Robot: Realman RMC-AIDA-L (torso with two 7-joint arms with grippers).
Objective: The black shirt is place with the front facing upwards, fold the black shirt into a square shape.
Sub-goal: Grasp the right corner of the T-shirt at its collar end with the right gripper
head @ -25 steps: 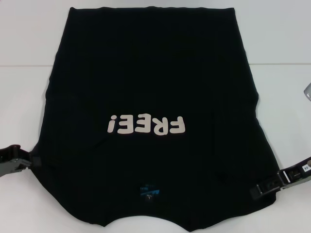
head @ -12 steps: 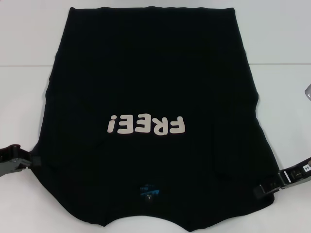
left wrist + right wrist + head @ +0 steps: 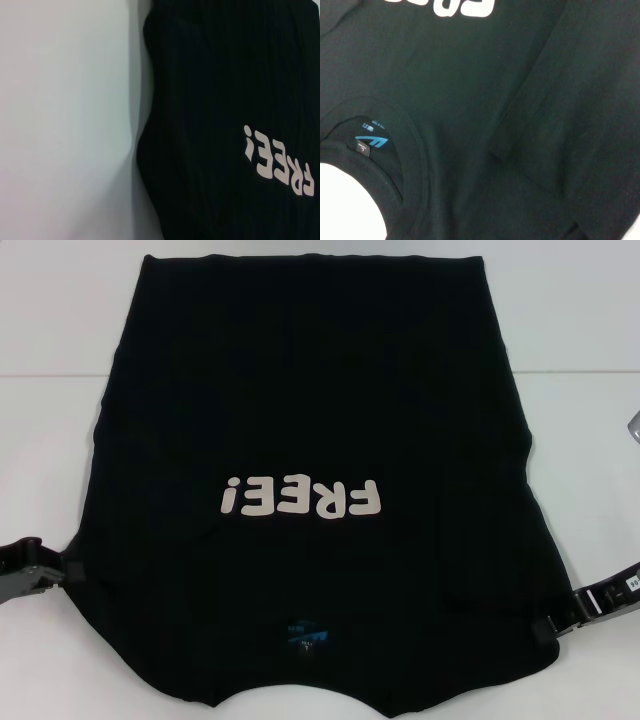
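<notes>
The black shirt (image 3: 310,420) lies flat on the white table, front up, collar towards me. Its off-white "FREE!" lettering (image 3: 303,498) is on the chest and a small blue neck label (image 3: 305,632) sits by the collar. Both sides look folded inwards, giving straight side edges. My left gripper (image 3: 68,572) rests at the shirt's near left edge. My right gripper (image 3: 548,625) is at the near right edge. The left wrist view shows the shirt's left edge (image 3: 225,75) and its lettering (image 3: 277,160). The right wrist view shows the collar and label (image 3: 370,141).
The white table (image 3: 580,320) surrounds the shirt on the left, right and far sides. A grey object (image 3: 633,430) pokes in at the right edge of the head view. The shirt's near edge is in view at the front.
My right gripper has barely moved and is closing on the shirt at its near right edge. The left gripper and the shirt have stayed where they were.
</notes>
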